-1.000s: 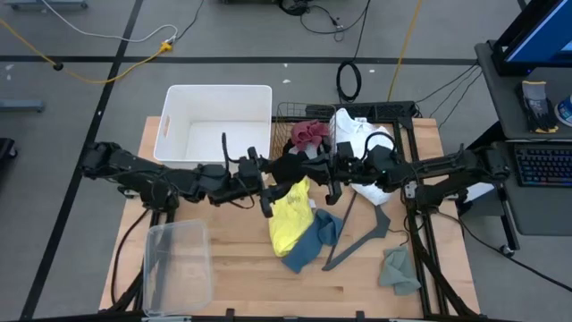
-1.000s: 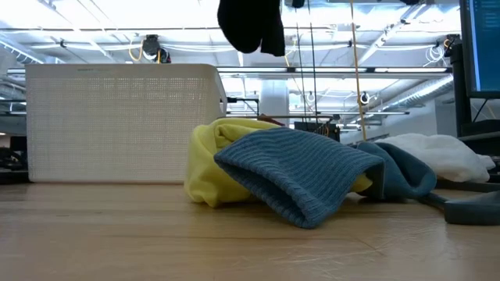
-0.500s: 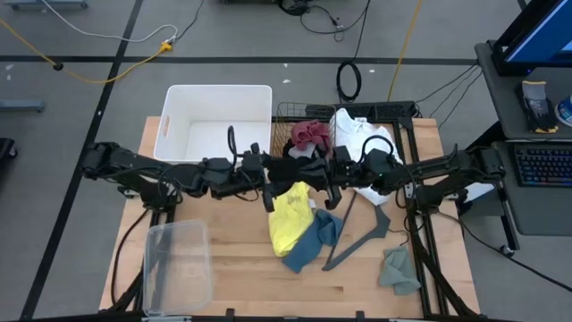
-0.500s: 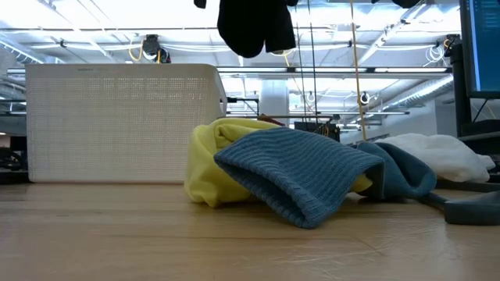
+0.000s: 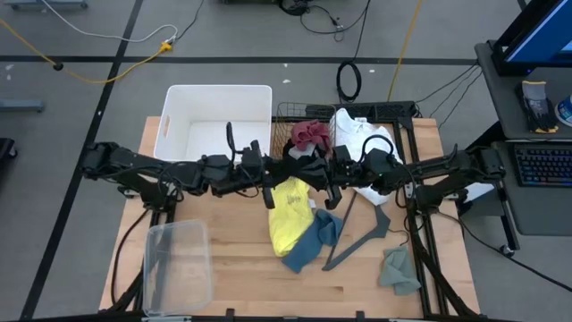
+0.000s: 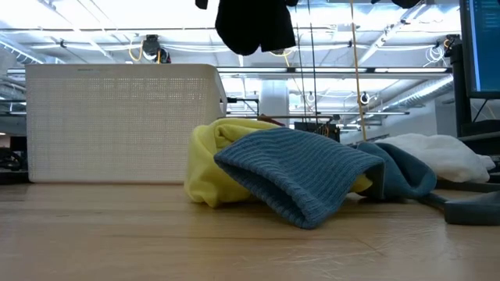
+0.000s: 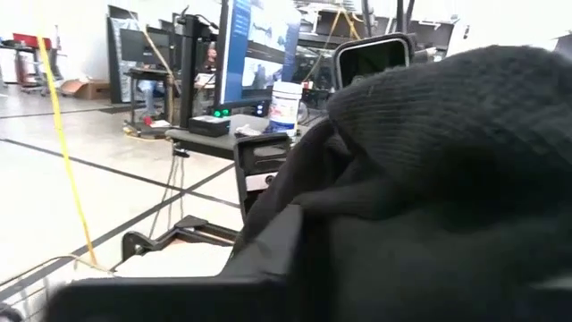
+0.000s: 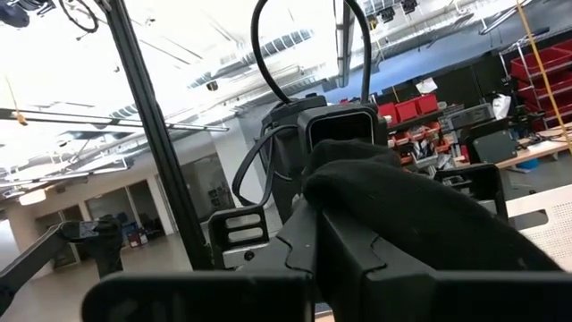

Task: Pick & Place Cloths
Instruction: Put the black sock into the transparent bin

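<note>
We hold the black cloth (image 5: 299,164) high above the surface (image 5: 241,268), left claw (image 5: 279,170) and right claw (image 5: 323,170) both pinching it.

White bin (image 5: 217,121), clear tub (image 5: 175,266), grey hanger (image 5: 361,236), wire basket (image 5: 295,114)

A black cloth (image 8: 402,215) is bunched between the right gripper's (image 8: 357,259) dark fingers (image 8: 295,246), with the other arm's camera housing (image 8: 326,134) just beyond it.
</note>
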`<action>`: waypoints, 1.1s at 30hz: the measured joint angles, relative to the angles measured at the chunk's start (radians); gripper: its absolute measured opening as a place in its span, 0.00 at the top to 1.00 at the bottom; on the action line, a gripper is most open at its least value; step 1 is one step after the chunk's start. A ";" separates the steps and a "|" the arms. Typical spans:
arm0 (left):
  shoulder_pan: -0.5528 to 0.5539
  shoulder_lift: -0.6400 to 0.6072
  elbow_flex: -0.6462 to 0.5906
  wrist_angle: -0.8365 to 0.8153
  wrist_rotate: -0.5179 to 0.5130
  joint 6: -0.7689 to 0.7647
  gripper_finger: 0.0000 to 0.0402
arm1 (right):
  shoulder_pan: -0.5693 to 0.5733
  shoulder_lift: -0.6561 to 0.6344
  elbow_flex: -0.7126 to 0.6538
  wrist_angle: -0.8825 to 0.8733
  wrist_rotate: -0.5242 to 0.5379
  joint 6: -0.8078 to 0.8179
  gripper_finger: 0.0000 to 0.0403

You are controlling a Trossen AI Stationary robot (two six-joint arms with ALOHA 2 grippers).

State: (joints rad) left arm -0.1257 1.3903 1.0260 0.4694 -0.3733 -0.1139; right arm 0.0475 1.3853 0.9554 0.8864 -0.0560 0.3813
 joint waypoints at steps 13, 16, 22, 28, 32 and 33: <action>-0.033 -0.018 0.000 -0.023 0.058 -0.004 0.99 | -0.001 -0.011 0.000 -0.077 -0.134 -0.001 0.79; -0.053 -0.048 -0.001 -0.095 0.058 -0.025 1.00 | -0.001 -0.027 0.000 -0.142 -0.178 -0.002 0.73; -0.105 -0.128 -0.001 -0.234 0.039 -0.081 1.00 | -0.001 -0.078 0.000 -0.271 -0.247 -0.004 0.66; -0.168 -0.219 -0.001 -0.332 0.023 -0.144 1.00 | -0.002 -0.133 0.000 -0.378 -0.264 -0.027 0.66; -0.213 -0.285 -0.001 -0.448 0.024 -0.289 1.00 | -0.002 -0.163 0.000 -0.428 -0.264 -0.053 0.66; -0.223 -0.299 -0.001 -0.483 0.024 -0.335 1.00 | -0.002 -0.170 0.000 -0.437 -0.264 -0.053 0.66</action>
State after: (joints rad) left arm -0.3484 1.0913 1.0248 -0.0132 -0.3496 -0.4485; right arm 0.0460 1.2157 0.9554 0.4495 -0.3199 0.3279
